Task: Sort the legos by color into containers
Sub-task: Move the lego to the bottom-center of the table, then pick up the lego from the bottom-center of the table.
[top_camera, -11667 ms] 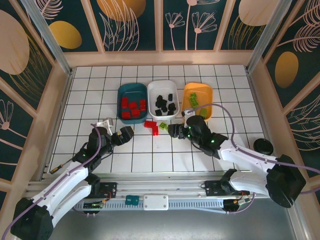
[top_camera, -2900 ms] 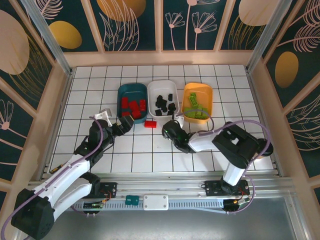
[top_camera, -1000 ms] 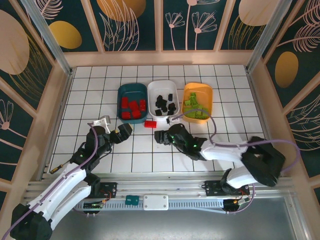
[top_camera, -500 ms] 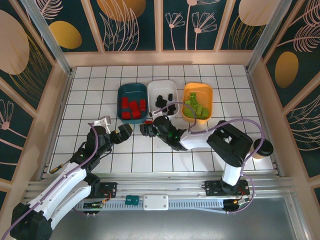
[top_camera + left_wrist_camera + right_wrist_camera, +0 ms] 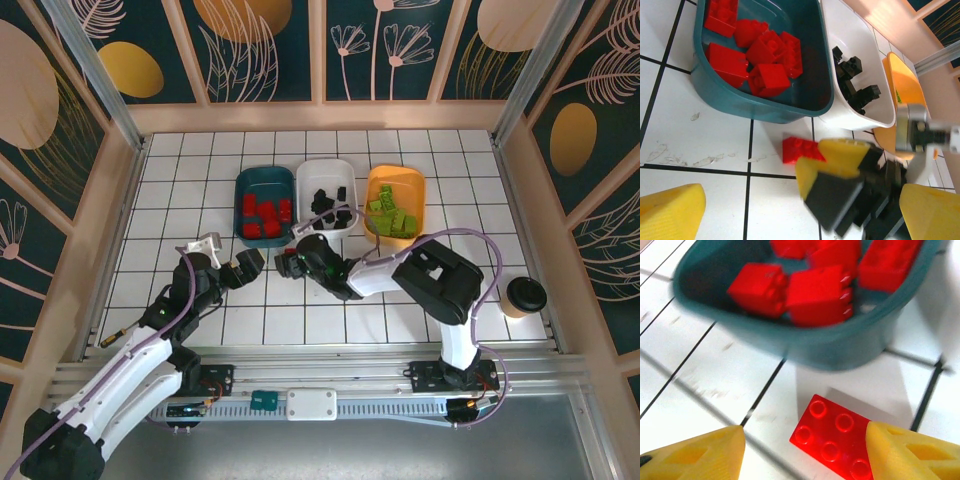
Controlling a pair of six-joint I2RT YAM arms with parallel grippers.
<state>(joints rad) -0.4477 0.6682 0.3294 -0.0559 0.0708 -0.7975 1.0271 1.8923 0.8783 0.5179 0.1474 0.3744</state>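
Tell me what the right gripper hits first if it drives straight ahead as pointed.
Probably the loose red brick on the table, between the fingers of the right gripper; behind it, the teal tray, near wall. Depth is unclear.

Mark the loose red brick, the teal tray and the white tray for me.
loose red brick [image 5: 836, 440], right wrist view, studded top.
teal tray [image 5: 830, 350], right wrist view, near wall.
white tray [image 5: 847, 27], left wrist view, bare inside.

White-tiled table [image 5: 180, 170], black grid lines. Hemmed on three sides by dark teal wall panels [image 5: 260, 60] printed with pale leaves and mustard discs, framed in light wood. Aluminium rail [image 5: 300, 365] along the near edge.
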